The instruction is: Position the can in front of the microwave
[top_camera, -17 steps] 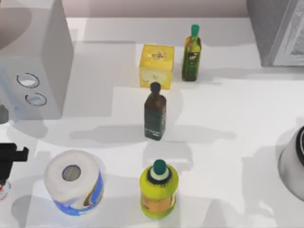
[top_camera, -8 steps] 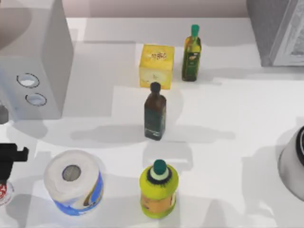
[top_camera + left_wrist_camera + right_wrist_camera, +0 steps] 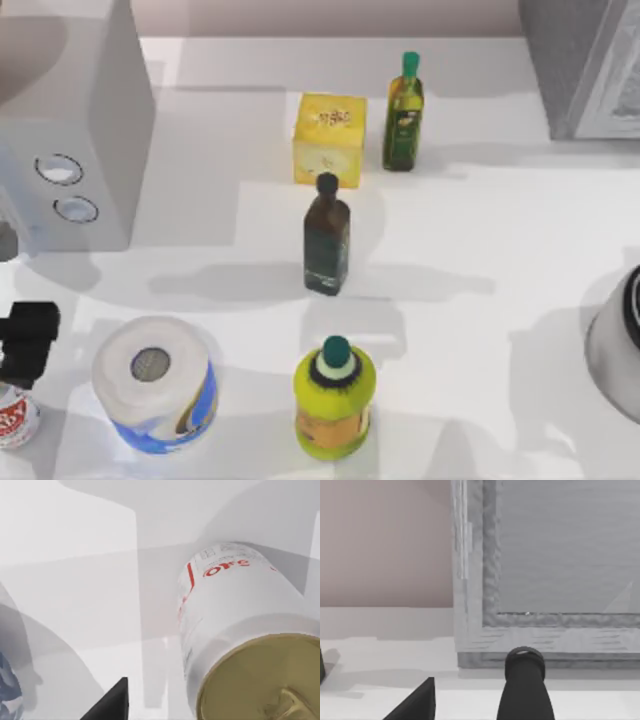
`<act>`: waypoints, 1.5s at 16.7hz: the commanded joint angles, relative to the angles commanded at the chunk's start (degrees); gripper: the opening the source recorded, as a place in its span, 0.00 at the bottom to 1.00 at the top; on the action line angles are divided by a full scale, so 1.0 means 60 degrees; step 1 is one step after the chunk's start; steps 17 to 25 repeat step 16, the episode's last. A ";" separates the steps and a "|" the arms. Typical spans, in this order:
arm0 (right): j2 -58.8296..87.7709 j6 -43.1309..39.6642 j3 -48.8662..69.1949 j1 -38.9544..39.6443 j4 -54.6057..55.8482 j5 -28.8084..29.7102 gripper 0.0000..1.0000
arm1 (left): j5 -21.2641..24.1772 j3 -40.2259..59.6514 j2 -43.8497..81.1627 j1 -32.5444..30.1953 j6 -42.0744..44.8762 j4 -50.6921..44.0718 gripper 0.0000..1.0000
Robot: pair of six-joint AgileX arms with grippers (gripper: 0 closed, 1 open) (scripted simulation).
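Observation:
The can, white with a red logo, stands at the table's front left corner, ahead of the microwave's knob face. The microwave is the large light-grey box at the back left. My left gripper hangs just behind the can, between it and the microwave. In the left wrist view the can looms close with its gold top toward the camera. One black fingertip of my left gripper stands apart from it, bare table between them. My right gripper is open, parked and facing a grey ribbed appliance.
A paper roll stands right of the can, then a yellow-green jar. A dark bottle, a yellow box and a green bottle stand mid-table. The ribbed appliance fills the back right. A grey rounded body sits at the right edge.
In the top view the can has shifted right and toward the front edge, and more of it shows. My left gripper moved the same way. The right arm has not moved.

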 joint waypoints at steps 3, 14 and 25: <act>0.0000 0.0000 0.0000 0.0000 0.0000 0.0000 1.00 | 0.0000 0.0000 0.0000 0.0000 0.0000 0.0000 1.00; 0.0000 0.0000 0.0000 0.0000 0.0000 0.0000 1.00 | -0.0004 0.1106 -0.0176 -0.0024 -0.0019 -0.1334 1.00; 0.0000 0.0000 0.0000 0.0000 0.0000 0.0000 1.00 | 0.0000 0.1334 -0.0250 -0.0027 -0.0026 -0.1584 1.00</act>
